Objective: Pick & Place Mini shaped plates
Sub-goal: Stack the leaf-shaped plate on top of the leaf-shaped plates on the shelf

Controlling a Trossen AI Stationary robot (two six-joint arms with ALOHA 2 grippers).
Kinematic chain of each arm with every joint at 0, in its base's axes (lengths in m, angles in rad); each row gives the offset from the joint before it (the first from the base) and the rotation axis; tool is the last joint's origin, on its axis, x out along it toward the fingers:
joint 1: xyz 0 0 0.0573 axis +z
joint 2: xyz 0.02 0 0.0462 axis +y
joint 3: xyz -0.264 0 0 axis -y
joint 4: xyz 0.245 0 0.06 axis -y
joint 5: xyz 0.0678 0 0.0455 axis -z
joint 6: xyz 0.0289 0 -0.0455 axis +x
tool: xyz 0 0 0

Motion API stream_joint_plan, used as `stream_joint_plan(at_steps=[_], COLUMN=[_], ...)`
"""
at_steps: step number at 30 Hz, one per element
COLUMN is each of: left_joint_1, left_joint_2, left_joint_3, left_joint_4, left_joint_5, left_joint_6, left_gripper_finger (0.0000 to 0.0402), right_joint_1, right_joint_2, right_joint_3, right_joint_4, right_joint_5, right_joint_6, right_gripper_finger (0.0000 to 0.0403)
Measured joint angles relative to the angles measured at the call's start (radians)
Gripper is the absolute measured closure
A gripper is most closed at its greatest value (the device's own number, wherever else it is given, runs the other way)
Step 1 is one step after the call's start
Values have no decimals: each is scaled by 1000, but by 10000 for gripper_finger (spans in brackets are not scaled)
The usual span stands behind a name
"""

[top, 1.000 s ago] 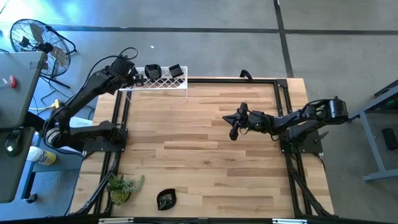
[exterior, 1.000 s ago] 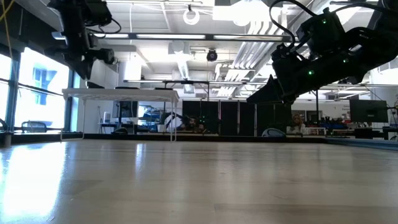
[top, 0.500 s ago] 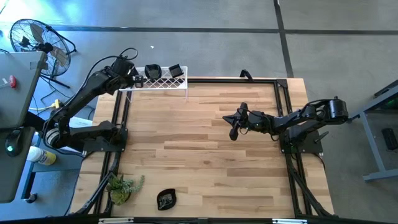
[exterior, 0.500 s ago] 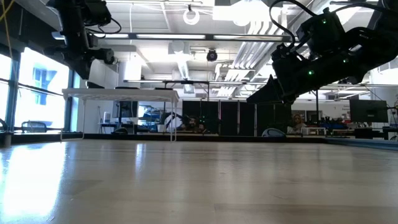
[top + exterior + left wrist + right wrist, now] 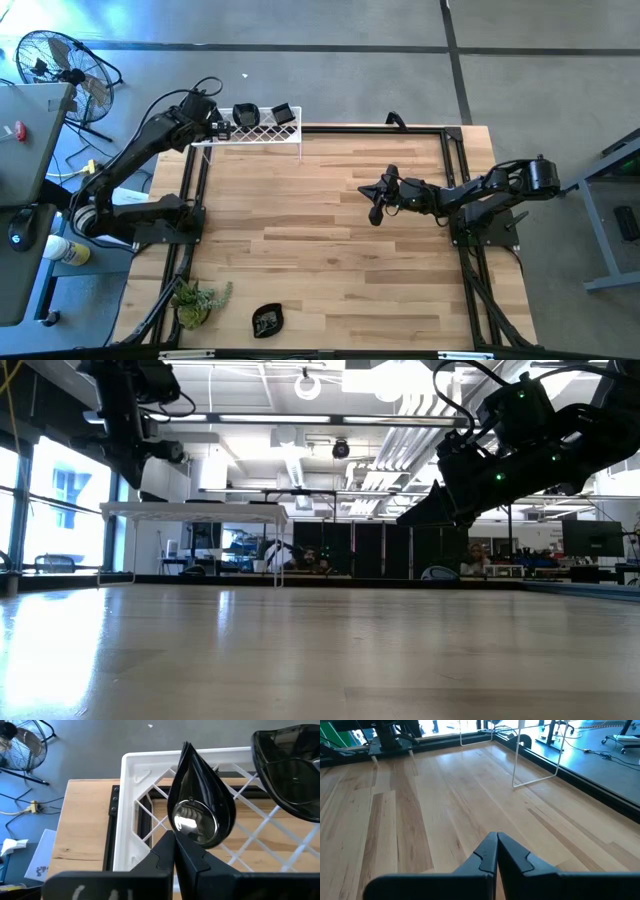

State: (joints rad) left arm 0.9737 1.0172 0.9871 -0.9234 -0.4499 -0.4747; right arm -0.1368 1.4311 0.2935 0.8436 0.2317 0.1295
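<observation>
A glossy black teardrop mini plate (image 5: 200, 800) lies on the white lattice rack (image 5: 135, 810) at the table's far left corner. A second black plate (image 5: 290, 770) lies beside it on the rack. The high view shows two plates (image 5: 245, 115) (image 5: 283, 113) on the rack (image 5: 255, 135). Another black plate (image 5: 267, 320) lies on the table by the near edge. My left gripper (image 5: 173, 840) is shut, its tips right at the teardrop plate's round end. My right gripper (image 5: 375, 213) hangs shut over the middle of the table, holding nothing. My left gripper's shut fingertips (image 5: 170, 842) stand slanting down at the round end (image 5: 192, 837) of the teardrop plate. I cannot tell whether they touch it. The plate lies on the rack's lattice, pointed end away from the fingers.
A small green plant (image 5: 200, 300) sits at the near left corner. A black frame (image 5: 455, 150) runs round the wooden table top. Bare boards (image 5: 445, 795) stretch ahead of my right gripper. A fan (image 5: 60, 65) stands on the floor off the table's far left.
</observation>
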Motion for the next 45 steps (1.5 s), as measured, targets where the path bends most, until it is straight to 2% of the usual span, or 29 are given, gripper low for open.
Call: stream_joint_plan(at_steps=[15, 19, 22, 27, 33, 37, 40, 45], left_joint_1=[-1, -3, -45, -237, -593, -847, -999, -1166], left_joint_2=[2, -24, -70, -153, -185, -123, -48, 88], left_joint_3=[0, -1, 0, 12, 13, 14, 14, 14], left_joint_4=[-1, -50, -52, -52, -52, -45, -43, -8], left_joint_5=[6, 64, 123, 161, 135, 49, 7, 49], left_joint_6=[4, 97, 135, 93, -23, -91, -156, -238], left_gripper_finger=[401, 401, 401, 401, 401, 401, 401, 401], right_joint_1=[0, 0, 0, 0, 0, 0, 0, 0], right_joint_2=[0, 0, 0, 0, 0, 0, 0, 0], right_joint_3=[0, 0, 0, 0, 0, 0, 0, 0], right_joint_4=[0, 0, 0, 0, 0, 0, 0, 0], right_joint_5=[0, 0, 0, 0, 0, 0, 0, 0], right_joint_6=[0, 0, -5, -7, -8, -8, -8, -8], right_gripper_finger=[397, 399, 401, 397, 401, 399, 396, 400])
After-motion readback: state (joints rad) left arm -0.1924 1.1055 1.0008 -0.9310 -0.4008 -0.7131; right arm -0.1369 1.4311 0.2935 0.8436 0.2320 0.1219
